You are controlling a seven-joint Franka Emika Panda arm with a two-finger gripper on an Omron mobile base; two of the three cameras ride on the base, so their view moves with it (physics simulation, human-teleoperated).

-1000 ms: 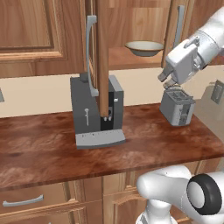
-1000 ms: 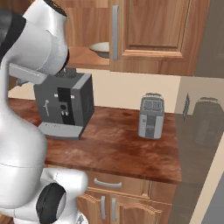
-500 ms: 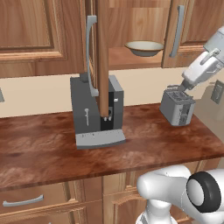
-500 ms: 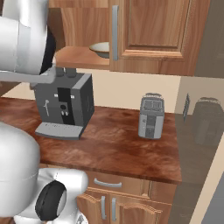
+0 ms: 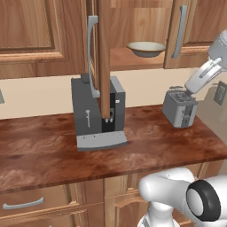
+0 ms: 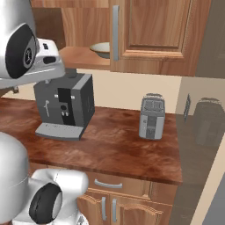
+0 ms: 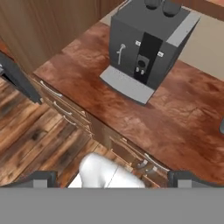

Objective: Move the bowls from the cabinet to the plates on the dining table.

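Our gripper (image 7: pixel 112 177) stands fully open and empty, looking down over the coffee machine (image 7: pixel 146 48). The cream bowl (image 5: pixel 146 48) sits on the open cabinet's shelf (image 5: pixel 128 60). We advise approaching level, clearing the door (image 5: pixel 104 57).
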